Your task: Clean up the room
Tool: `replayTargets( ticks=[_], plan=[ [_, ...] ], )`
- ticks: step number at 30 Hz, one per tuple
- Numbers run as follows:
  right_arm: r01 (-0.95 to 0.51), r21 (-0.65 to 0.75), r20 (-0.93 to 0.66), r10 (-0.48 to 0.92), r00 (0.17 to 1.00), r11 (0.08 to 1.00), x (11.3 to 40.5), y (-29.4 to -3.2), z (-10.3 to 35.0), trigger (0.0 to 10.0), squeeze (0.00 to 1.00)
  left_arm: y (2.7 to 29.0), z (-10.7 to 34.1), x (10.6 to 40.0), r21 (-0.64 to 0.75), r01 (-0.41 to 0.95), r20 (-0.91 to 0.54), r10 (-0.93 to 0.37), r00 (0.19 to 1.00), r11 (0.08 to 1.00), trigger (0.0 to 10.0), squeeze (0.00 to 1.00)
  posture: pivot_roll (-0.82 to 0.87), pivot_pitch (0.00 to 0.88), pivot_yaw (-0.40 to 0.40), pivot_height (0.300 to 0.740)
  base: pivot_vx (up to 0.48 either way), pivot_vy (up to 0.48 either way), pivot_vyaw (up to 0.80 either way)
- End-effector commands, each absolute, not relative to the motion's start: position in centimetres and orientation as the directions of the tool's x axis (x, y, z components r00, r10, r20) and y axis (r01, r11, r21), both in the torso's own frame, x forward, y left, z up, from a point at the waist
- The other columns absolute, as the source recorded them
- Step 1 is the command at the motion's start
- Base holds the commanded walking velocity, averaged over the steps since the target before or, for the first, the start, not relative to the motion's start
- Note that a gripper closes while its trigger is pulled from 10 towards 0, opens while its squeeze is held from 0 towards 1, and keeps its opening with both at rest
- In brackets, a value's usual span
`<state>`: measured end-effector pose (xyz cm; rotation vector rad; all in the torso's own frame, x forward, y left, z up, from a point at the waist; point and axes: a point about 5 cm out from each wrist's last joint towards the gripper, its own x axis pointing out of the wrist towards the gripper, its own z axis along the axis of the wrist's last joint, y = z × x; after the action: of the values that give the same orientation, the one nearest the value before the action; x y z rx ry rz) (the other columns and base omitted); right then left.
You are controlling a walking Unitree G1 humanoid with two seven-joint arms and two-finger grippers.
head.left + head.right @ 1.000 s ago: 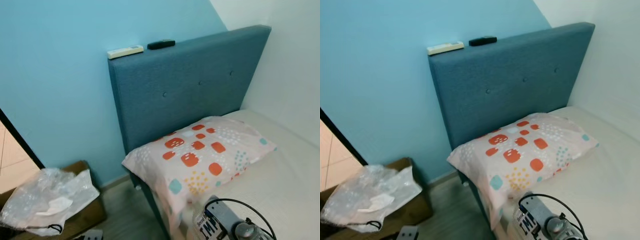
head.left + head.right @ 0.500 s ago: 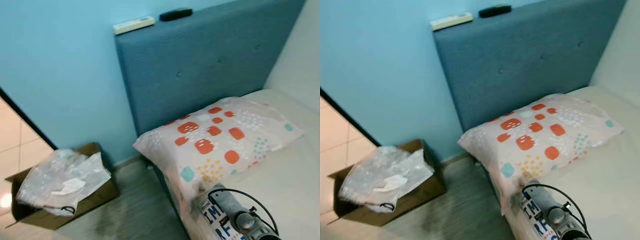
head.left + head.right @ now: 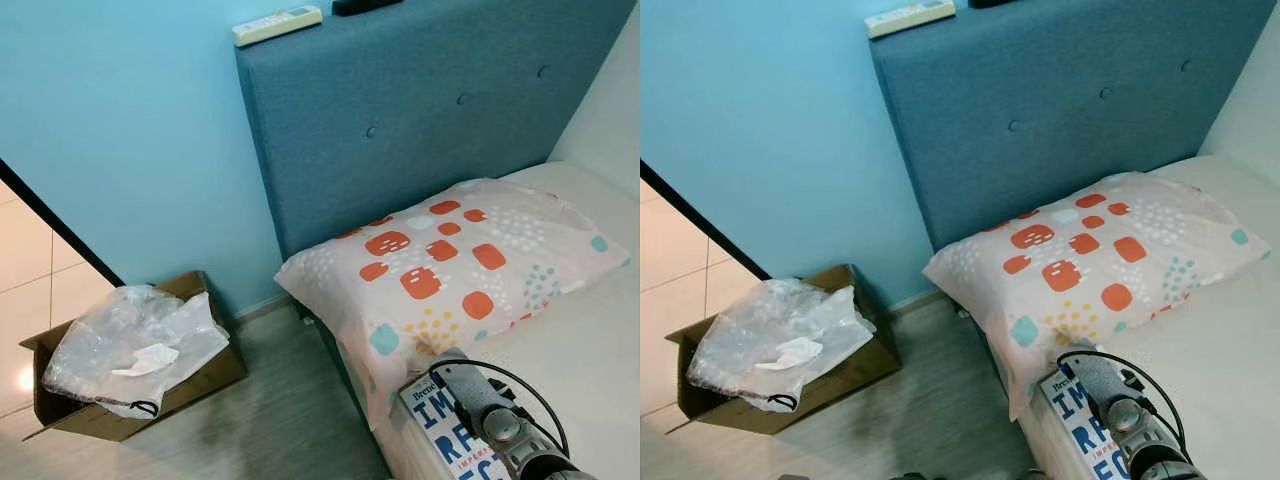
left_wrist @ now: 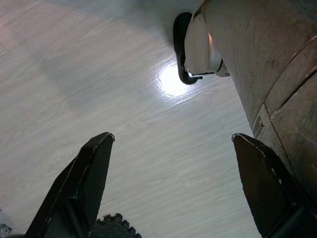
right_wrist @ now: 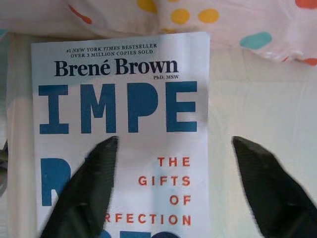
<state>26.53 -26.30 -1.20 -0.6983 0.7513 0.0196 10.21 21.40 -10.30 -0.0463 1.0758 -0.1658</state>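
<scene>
Hovering wide open over the book [image 5: 121, 124], pillow [image 3: 450, 275] at twelve o'clock, the right gripper [image 5: 173, 188] risks pinching only its cover.

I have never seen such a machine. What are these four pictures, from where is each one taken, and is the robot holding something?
A humanoid robot is tidying a bedroom. Two pictures come from its head, looking down: a pillow on a bed, a blue headboard, and a cardboard box with a plastic bag on the floor. The other two come from wrist cameras. The right gripper hovers open over a book lying on the bed; nothing is held. The left gripper hangs open above the floor.
</scene>
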Motion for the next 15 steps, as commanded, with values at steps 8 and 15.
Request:
replayTargets(
  ticks=[8,15],
  plan=[
    [-0.138,-0.586,-0.569,-0.284,0.772,0.798,27.0,-28.8,0.4,10.0,0.85,21.7,-10.5,9.9,-0.105,0.088,-0.888,-0.133,0.44,0.991,10.0,0.0,0.01,0.189,0.08,0.735,0.0,0.0,0.0],
    [-0.014,-0.175,-0.511,-0.078,0.856,0.985,29.2,-26.6,1.9,10.0,0.0,20.9,-10.4,11.2,-0.103,0.068,-0.883,-0.123,0.453,0.992,10.0,0.0,-0.03,0.136,0.062,0.735,0.0,0.0,0.0]
  ],
)
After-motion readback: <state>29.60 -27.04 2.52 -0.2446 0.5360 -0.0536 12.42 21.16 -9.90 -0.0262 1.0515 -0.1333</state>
